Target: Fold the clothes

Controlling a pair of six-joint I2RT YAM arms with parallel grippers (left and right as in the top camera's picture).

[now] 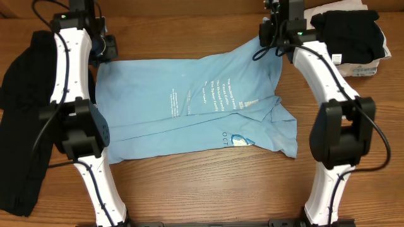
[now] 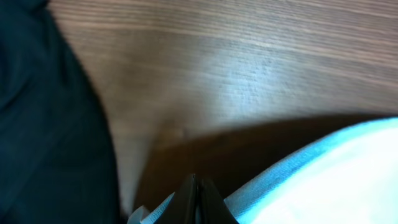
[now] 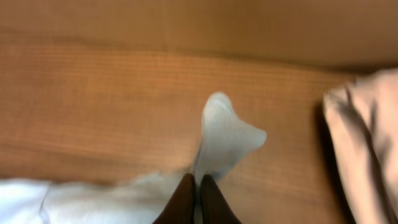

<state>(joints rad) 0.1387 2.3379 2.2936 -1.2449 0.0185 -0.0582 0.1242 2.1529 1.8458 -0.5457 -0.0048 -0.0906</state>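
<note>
The clothes, a light blue T-shirt with white lettering, lie partly folded across the middle of the table. My left gripper sits at the shirt's far left corner. In the left wrist view it is shut, with blue fabric showing on both sides of the tips. My right gripper is at the shirt's far right corner. The right wrist view shows it shut on the cloth, and a pale blue flap sticks out past the tips.
A large black garment lies along the table's left side, close beside my left gripper. Another black piece rests on a white item at the far right corner, seen as pale fabric in the right wrist view.
</note>
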